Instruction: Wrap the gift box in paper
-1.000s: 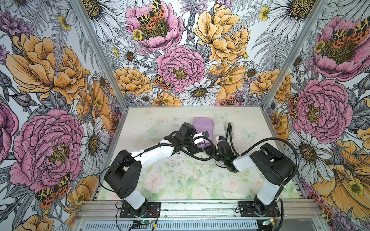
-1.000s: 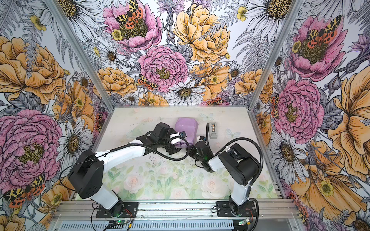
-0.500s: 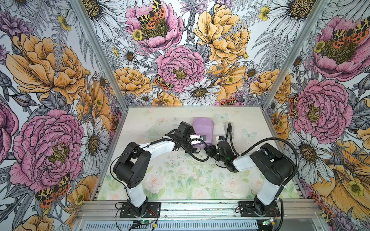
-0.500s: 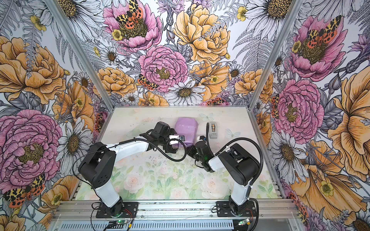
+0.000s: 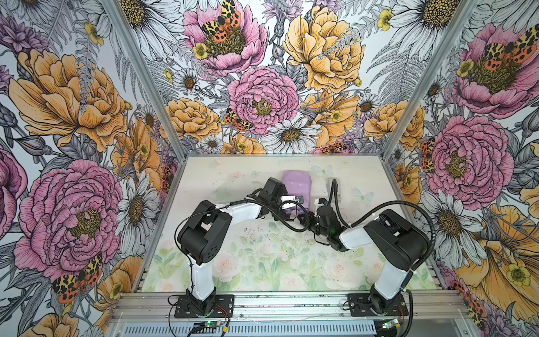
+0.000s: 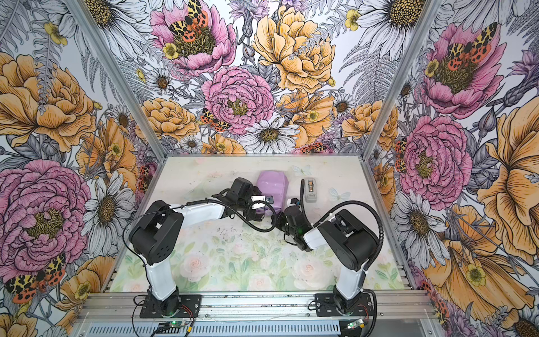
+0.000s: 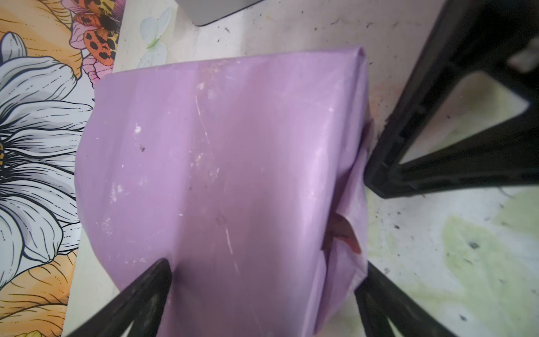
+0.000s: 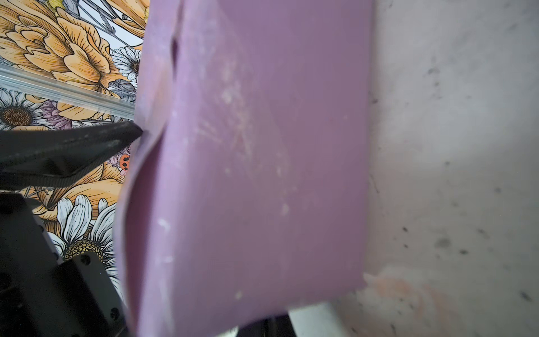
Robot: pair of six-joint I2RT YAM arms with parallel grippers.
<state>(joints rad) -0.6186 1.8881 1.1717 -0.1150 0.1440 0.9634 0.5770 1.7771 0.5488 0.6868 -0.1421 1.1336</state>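
Observation:
The gift box is hidden inside the paper (image 5: 296,185) (image 6: 272,186), which makes a lilac block on the far middle of the table. My left gripper (image 5: 294,204) (image 6: 264,204) (image 7: 267,280) is open. Its black fingers (image 7: 145,291) stand on either side of the block's near end, and one tip touches the paper. My right gripper (image 5: 316,204) (image 6: 291,202) is at the block's right near corner. The paper (image 8: 262,160) runs down into its jaws, which are hidden. A side fold of the paper (image 7: 347,221) gapes beside it.
A small grey tape dispenser (image 6: 310,189) (image 5: 334,186) stands just right of the block, close behind my right wrist cable. The floral side walls and aluminium posts (image 5: 399,116) enclose the floral-printed table (image 5: 262,256).
My left arm's elbow has swung up and to the right, while its gripper stays at the block's near end. The right arm has not moved.

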